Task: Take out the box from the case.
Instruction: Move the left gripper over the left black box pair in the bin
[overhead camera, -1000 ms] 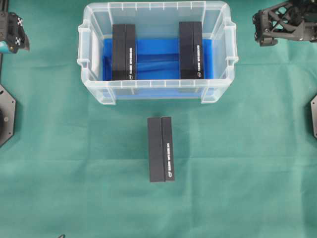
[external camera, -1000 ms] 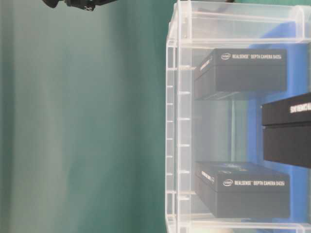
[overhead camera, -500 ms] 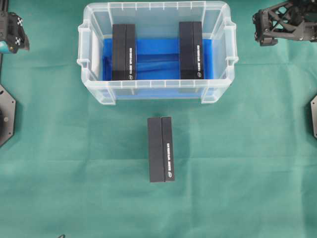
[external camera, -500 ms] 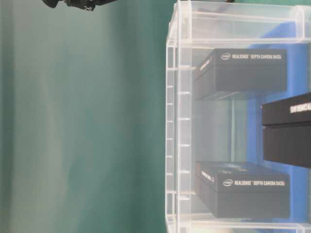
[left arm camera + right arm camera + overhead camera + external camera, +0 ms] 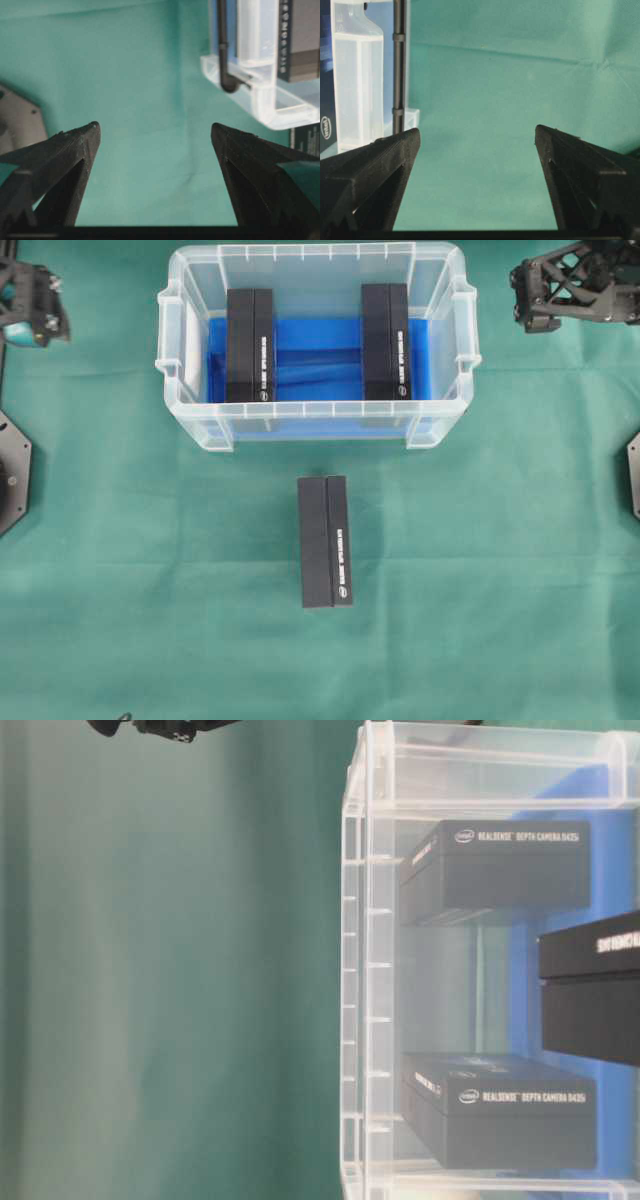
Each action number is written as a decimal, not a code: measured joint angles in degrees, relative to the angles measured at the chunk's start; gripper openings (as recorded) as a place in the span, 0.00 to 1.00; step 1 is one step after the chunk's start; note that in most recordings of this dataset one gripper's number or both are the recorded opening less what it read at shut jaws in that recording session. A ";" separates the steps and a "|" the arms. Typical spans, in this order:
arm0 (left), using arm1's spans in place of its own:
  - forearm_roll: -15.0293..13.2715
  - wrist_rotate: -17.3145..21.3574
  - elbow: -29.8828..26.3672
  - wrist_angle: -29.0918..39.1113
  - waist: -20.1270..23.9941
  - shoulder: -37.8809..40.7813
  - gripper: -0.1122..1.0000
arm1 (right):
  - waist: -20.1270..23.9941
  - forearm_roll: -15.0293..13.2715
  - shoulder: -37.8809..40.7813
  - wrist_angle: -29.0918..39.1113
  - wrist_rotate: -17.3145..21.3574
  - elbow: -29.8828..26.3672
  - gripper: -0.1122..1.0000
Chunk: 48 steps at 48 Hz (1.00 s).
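Broadly, the green-draped table [image 5: 520, 570] fills the overhead frame, and on it, in the upper middle, sits the case [image 5: 190, 412], a clear bin with rim handles and a blue lining [image 5: 318, 355] on its floor. Two black boxes lie inside it, long sides running up and down the frame: the left box [image 5: 250, 344] by the left wall and the right box [image 5: 385, 340] by the right wall, well apart with bare lining between them, which leaves a claw room to come down on either side of each one. A third box [image 5: 325, 540] lies outside on the cloth, below the case near the centre of the frame, so part of the job looks done and two remain to lift out. The table-level view shows the boxes standing on edge on the floor of the case, printed sides outward, so I judge a top-down grip across the narrow width would suit them. The left claw [image 5: 32, 312] hangs at the upper left edge, clear of the case, jaws spread wide over bare cloth and holding nothing. The right claw [image 5: 540, 302] sits at the upper right, likewise wide open and empty, beside the case's right handle.
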 measured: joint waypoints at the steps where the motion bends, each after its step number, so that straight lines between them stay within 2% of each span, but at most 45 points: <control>1: 0.00 0.00 -0.26 -0.44 -0.18 0.53 0.94 | 0.00 0.00 0.00 0.00 0.00 0.00 0.93; 12: 0.00 -0.18 -6.15 -3.16 -2.20 9.23 0.94 | -0.09 0.00 0.00 0.00 0.09 0.00 0.93; 34: 0.09 -1.05 -23.29 -3.52 -5.27 27.69 0.93 | 0.00 -0.09 0.00 0.00 -0.26 0.00 0.92; 48: 0.26 -1.67 -31.11 -3.25 -7.91 35.51 0.93 | -0.09 -0.18 0.00 0.00 -0.35 0.00 0.93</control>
